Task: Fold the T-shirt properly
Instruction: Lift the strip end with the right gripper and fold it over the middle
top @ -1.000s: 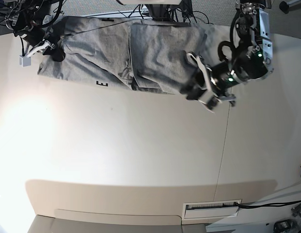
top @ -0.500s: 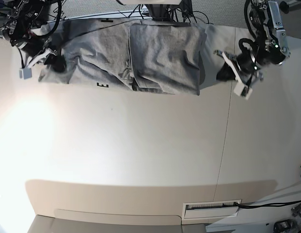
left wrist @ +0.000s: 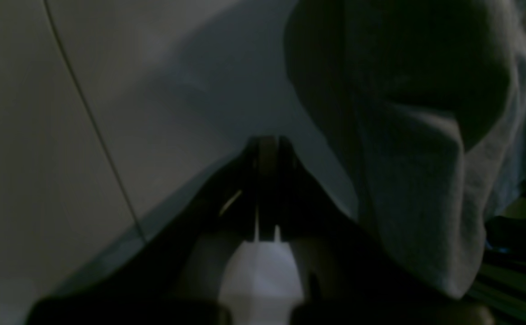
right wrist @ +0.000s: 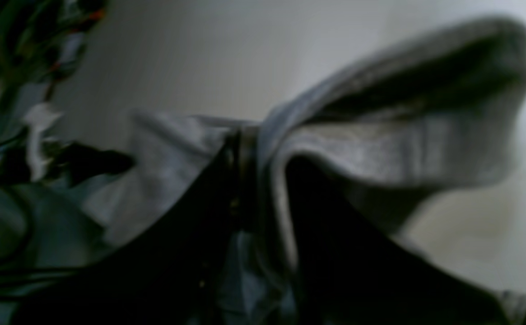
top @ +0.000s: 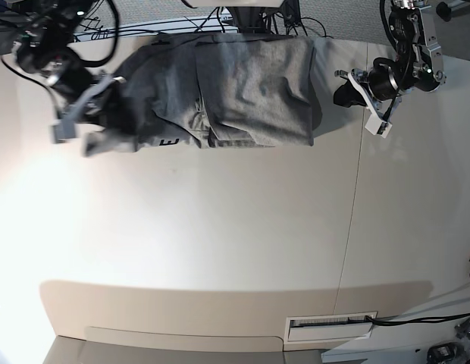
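Two arms work at the far edge of the counter (top: 220, 243). A grey shirt (top: 242, 91) lies at about 12 o'clock in the base view, bunched and partly doubled over, with a bit of black lettering (top: 169, 142) showing along its near hem.

The right fingers (top: 87, 114), at about 10 o'clock in that view, are closed on the shirt's end there; a flap of cloth hangs down from them as they hold it well above the counter. In the right wrist view, which is blurred, the dark right fingers (right wrist: 240, 149) are pressed together with grey fabric (right wrist: 380, 144) gathered on both sides of them and arching up to 2 o'clock.

The left fingers (top: 349, 89), at about 2 o'clock in the base view, are closed on nothing and sit just beside the shirt's other end without touching it. The left wrist view is dark: the left fingers (left wrist: 267, 153) are pressed together over bare counter (left wrist: 28, 135), and the shirt's edge (left wrist: 425, 189) drapes at 3 o'clock, apart from them. A thin seam (top: 349, 227) runs across the counter from below that arm toward 5 o'clock.
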{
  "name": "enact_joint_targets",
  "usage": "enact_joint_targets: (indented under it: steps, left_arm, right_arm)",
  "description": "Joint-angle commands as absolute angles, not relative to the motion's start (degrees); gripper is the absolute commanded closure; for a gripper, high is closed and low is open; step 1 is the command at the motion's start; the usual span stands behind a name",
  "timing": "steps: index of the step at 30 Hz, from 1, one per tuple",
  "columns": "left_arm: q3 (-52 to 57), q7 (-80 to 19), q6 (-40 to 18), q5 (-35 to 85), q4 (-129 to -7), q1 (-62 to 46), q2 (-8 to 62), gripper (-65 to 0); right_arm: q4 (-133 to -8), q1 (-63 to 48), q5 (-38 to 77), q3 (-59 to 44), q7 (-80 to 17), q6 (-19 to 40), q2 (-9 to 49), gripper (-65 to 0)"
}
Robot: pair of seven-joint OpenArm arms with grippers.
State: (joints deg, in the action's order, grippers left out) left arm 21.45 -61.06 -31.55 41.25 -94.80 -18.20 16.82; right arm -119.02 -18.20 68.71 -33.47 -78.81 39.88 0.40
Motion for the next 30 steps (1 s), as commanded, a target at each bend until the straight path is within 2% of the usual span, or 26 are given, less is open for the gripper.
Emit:
enact_joint_targets:
  steps: [1,8,16,26,30]
  left_arm:
    - [21.6,-61.8,-31.6,40.8,-95.2,-18.1,17.3,0.0]
    - [21.6,-61.7,-31.6,40.8,-95.2,-18.1,17.3,0.0]
    - [21.6,-61.7,-31.6,40.8,-95.3,-18.1,17.3,0.0]
    - [21.6,-61.7,-31.6,40.8,-95.2,-18.1,17.3,0.0]
    - [21.6,-61.7,-31.5,40.8,-95.3,-18.1,17.3,0.0]
  right_arm:
    - [-120.5,-18.3,70.4,-31.4,-77.4,40.0,0.2,0.0]
    - [-120.6,-18.2,59.2,-12.8,-71.2,40.0,-3.4,0.0]
    - [-120.5,-18.1,39.9,7.2,-60.2,39.9,-3.5,0.0]
    - [-117.6,-14.9,19.4,23.3,-52.5,27.4,-3.5,0.0]
    - [-111.6,-12.9,15.7,27.1,-50.8,25.8,-3.5,0.0]
